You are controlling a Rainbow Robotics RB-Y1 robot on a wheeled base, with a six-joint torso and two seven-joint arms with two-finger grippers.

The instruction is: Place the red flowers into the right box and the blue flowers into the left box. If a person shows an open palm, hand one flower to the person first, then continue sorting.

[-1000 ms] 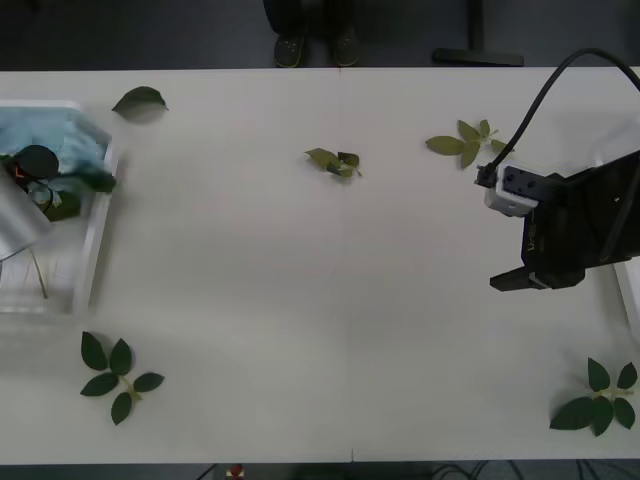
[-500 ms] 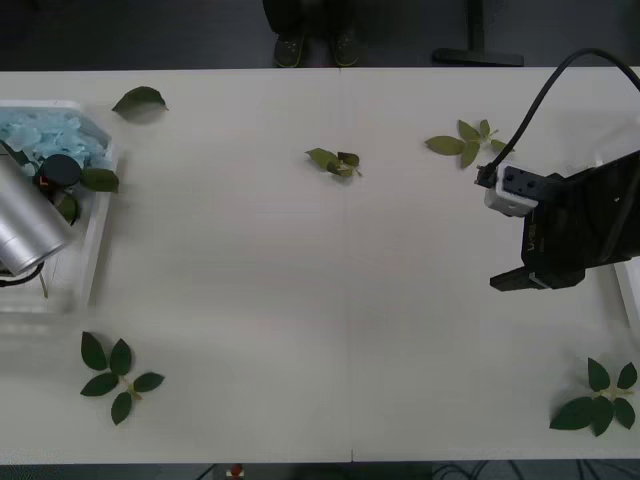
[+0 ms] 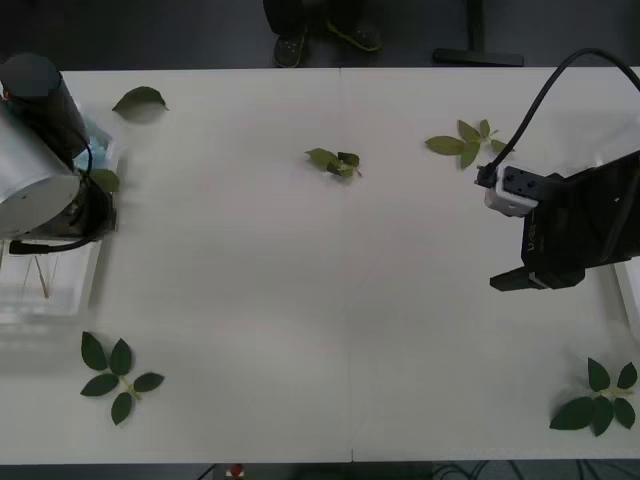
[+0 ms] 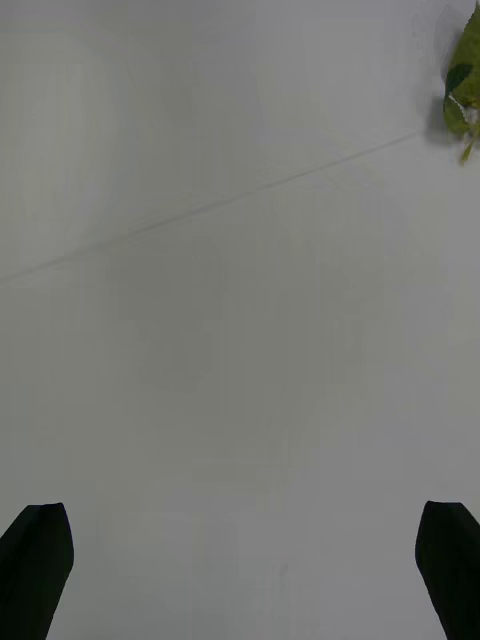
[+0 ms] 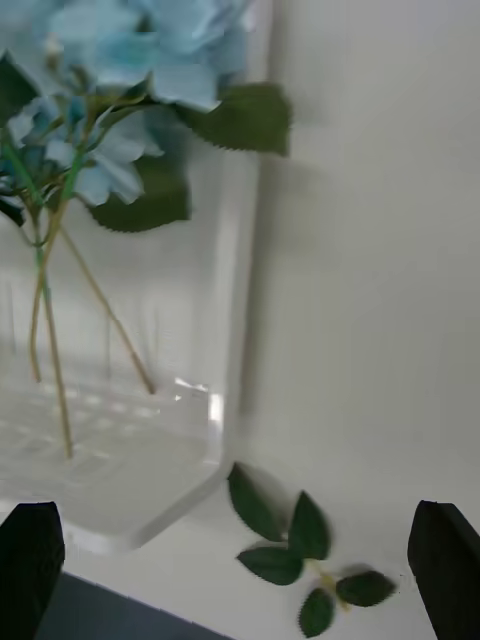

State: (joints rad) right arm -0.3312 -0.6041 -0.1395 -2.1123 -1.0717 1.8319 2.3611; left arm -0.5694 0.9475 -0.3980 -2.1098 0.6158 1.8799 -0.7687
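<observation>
At about nine o'clock on the table (image 3: 330, 300), the left box (image 3: 60, 285) sat at the table's edge, its see-through walls low. The blue flowers (image 5: 120, 70) lay inside it — pale heads bunched at one end, thin stems (image 5: 50, 330) running along the floor of the bin, broad green leaves draped over the rim. The left arm (image 3: 40, 150) hung over the box and covered much of it in the front view. The left gripper (image 5: 240, 560) was spread wide and empty, its black fingertips (image 5: 30, 560) at the two lower corners of its wrist view, above the box's near corner and the table beside it.

A leaf sprig (image 3: 115, 375) lay at seven o'clock, just outside the box, and a single leaf (image 3: 140, 98) at ten o'clock. Another small sprig (image 3: 335, 161) rested near twelve, and a paler one (image 3: 462, 142) at one o'clock.

At three o'clock the right arm (image 3: 585, 225) hovered over the table's right side — the right gripper (image 4: 240, 570) also spread apart, holding nothing, with plain white surface beneath it. A sliver of the right box (image 3: 630, 290) showed at the table's right edge, and a dark sprig (image 3: 598, 398) lay at five o'clock.
</observation>
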